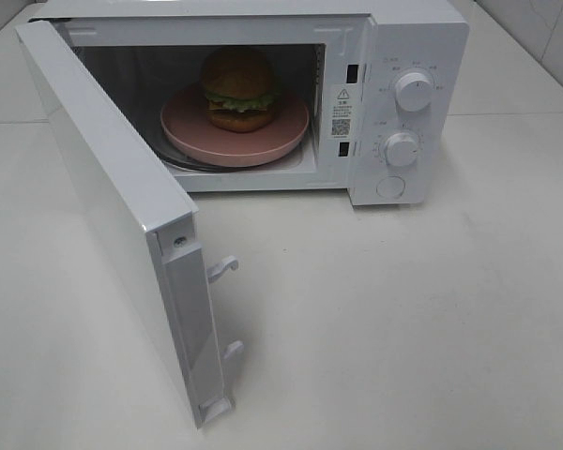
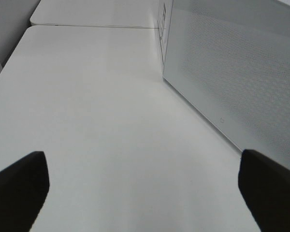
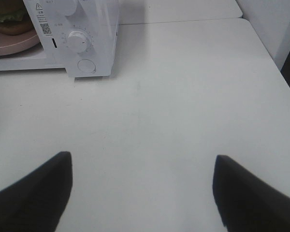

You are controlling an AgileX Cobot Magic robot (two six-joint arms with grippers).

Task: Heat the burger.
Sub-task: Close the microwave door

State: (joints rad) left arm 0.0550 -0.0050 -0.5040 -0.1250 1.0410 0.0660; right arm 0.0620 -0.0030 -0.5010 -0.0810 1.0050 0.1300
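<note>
The burger [image 1: 238,89] sits on a pink round plate [image 1: 192,131] inside the white microwave [image 1: 413,37], whose door [image 1: 113,197] stands swung wide open toward the front left. Neither arm shows in the exterior high view. In the left wrist view my left gripper [image 2: 144,191] is open with nothing between its fingers, hovering over bare table beside the outer face of the door [image 2: 241,72]. My right gripper [image 3: 142,188] is open and holds nothing, over the table to the right of the microwave [image 3: 89,29]; a sliver of burger [image 3: 7,19] and plate [image 3: 9,46] shows there.
The microwave carries two round knobs [image 1: 414,91] [image 1: 401,148] and a round button [image 1: 391,187] on its right panel. Door latch hooks [image 1: 222,269] jut from the door's free edge. The white table [image 1: 403,319] spreads in front and to the right.
</note>
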